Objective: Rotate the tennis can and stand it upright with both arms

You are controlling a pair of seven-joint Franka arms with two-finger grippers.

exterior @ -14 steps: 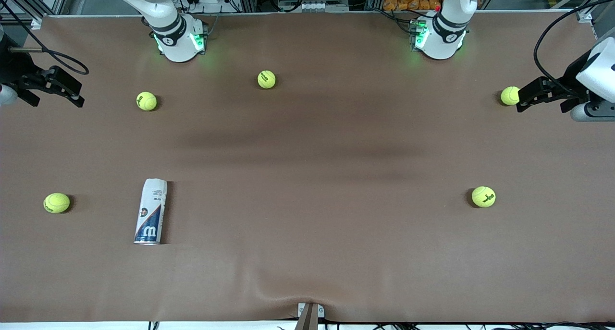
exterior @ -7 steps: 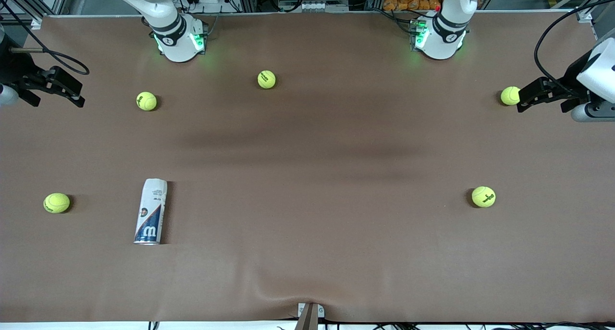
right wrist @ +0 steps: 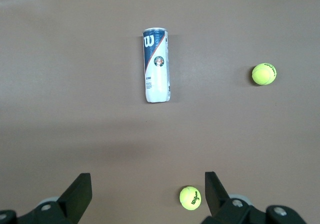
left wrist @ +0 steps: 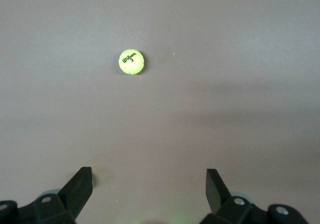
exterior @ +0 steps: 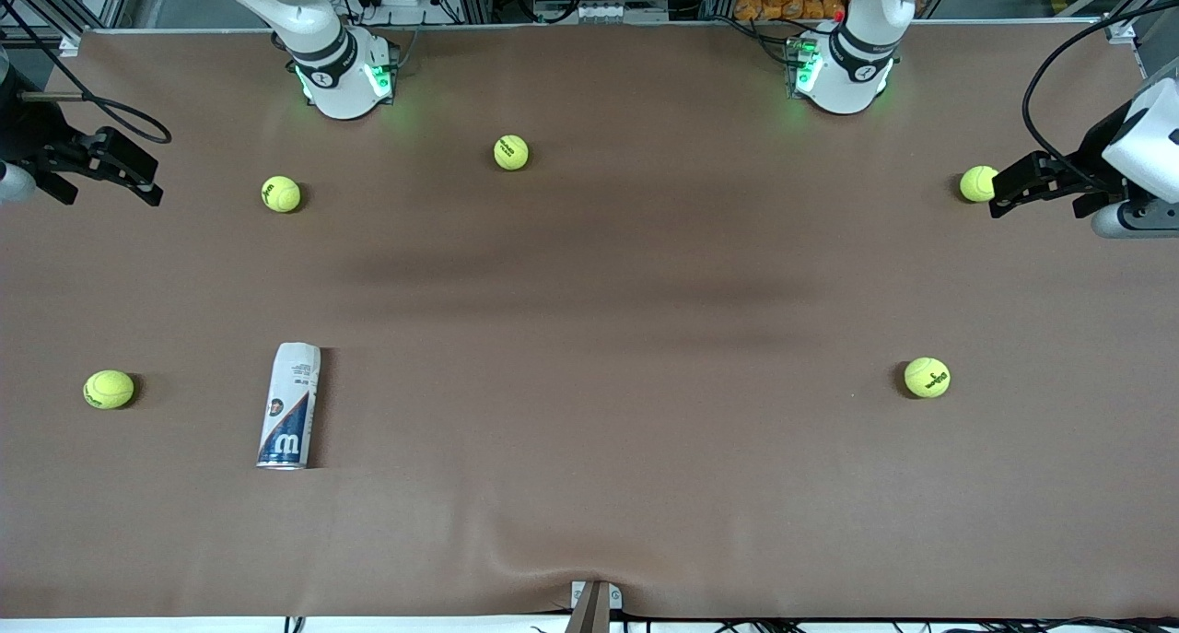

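left gripper (left wrist: 148, 184) and right gripper (right wrist: 147, 184), both spread wide and empty, hang over opposite end edges of the table (exterior: 589, 274). one tennis can (exterior: 289, 405) lies flat toward the near corner at the right arm's end; five tennis balls (exterior: 927, 377) are scattered. against the earlier frame, neither gripper has shifted.

White-and-navy tennis can (exterior: 289, 405) – white W, yellow-green tennis balls (exterior: 109, 389), brown table (exterior: 589, 486)
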